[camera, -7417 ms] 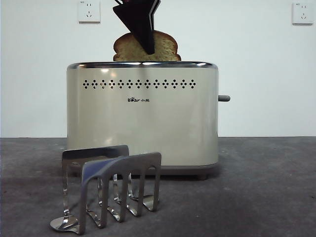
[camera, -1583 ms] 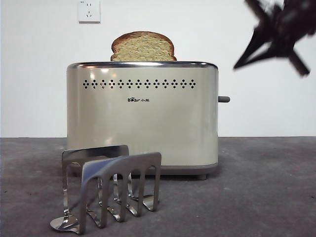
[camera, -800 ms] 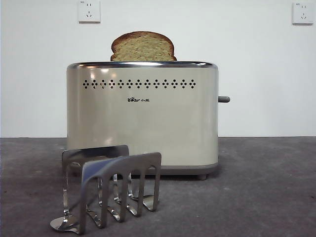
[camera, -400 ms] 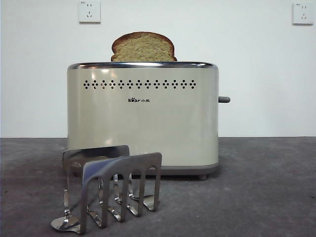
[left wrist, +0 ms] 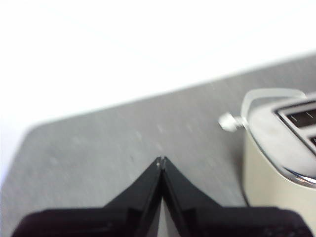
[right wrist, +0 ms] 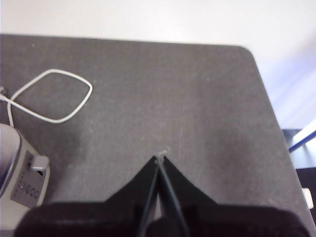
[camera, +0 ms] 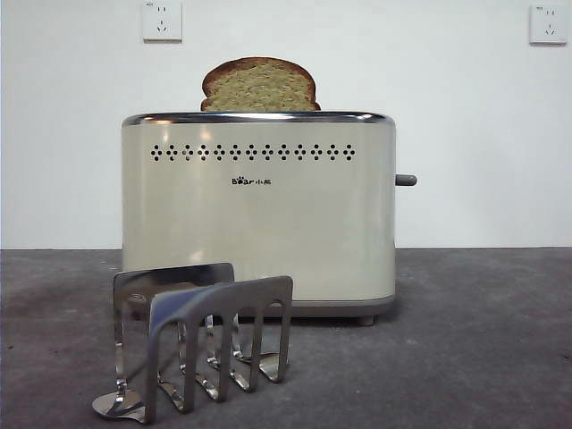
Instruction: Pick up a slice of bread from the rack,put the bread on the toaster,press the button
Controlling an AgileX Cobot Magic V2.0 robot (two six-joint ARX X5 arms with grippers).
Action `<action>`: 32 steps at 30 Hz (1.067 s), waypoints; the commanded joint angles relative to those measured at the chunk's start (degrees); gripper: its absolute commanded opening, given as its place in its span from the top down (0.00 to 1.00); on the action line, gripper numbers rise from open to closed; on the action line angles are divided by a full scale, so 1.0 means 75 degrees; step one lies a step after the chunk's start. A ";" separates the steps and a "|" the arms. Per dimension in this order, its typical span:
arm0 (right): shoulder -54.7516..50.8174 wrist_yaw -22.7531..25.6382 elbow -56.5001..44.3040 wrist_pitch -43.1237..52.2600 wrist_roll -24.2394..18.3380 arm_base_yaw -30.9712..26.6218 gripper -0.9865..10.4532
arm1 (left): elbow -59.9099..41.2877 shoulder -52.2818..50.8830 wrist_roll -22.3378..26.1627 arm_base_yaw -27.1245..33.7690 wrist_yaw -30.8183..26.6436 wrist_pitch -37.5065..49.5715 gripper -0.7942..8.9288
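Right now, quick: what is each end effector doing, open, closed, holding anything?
Left end effector: closed, holding nothing.
Right end effector: closed, holding nothing.

front view sits low at the bench's near edge, level and close to the toaster (camera: 259, 210). both wrist views look down from above on the grey bench; each catches one end of that toaster.

I see the slice of bread (camera: 259, 85) standing upright in the toaster (camera: 259, 219), its domed, dark-crusted top showing above the chrome rim. My toaster is cream and boxy, its side lever (camera: 406, 180) sticking out. The steel rack (camera: 198, 344) stands just in front, holding no bread.
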 commanded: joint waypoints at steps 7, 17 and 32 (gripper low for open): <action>0.1081 0.0029 -0.0035 -0.0149 -0.0032 0.0003 0.91 | -0.4465 -0.2722 -0.0533 0.0230 0.0015 0.2973 0.92; 0.2267 0.0029 -0.0035 -0.0149 -0.0035 0.0003 0.91 | -0.6132 -0.4237 -0.1440 0.0221 -0.0041 0.3010 0.92; 0.2801 0.0026 -0.0035 -0.0146 -0.0032 0.0003 0.91 | -0.6126 -0.3978 -0.1425 0.0219 0.0015 0.2098 0.92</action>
